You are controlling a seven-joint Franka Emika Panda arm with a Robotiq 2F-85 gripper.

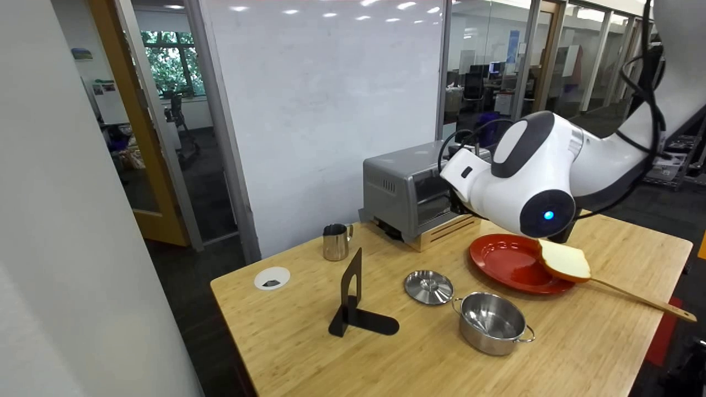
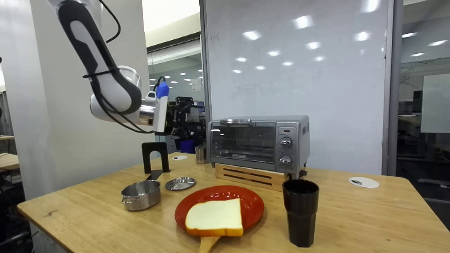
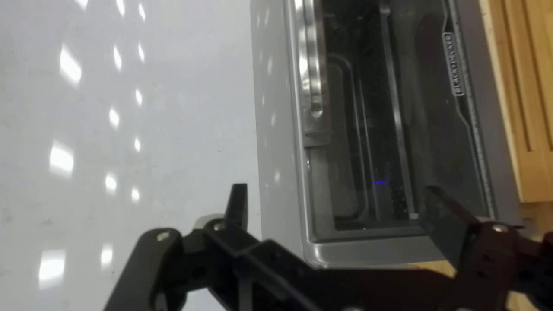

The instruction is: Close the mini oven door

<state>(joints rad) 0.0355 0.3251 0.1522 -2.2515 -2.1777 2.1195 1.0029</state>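
Note:
The mini oven [image 1: 386, 193] is a silver-grey box, seen in both exterior views [image 2: 303, 147] and in the wrist view [image 3: 276, 185]. Its door [image 2: 242, 142] is dark glass in a grey frame. The door stands upright against the oven front and looks shut. The shiny handle [image 2: 236, 122] runs along its top and shows in the wrist view [image 3: 312, 65]. My gripper [image 3: 335, 201] is open and empty. It faces the end of the door away from the knobs, off the handle. In an exterior view the gripper [image 2: 191, 119] is beside that end, at upper-door height; elsewhere the wrist mostly hides it.
A wooden stand [image 2: 246, 175] supports the oven. A red plate [image 2: 253, 207] with toy bread [image 2: 214, 216], a black cup [image 2: 301, 211], a steel pot [image 1: 492, 325], its lid [image 1: 429, 287], a black bookend [image 1: 353, 309] and a steel pitcher [image 1: 335, 242] stand around. A whiteboard [image 1: 325, 99] is behind.

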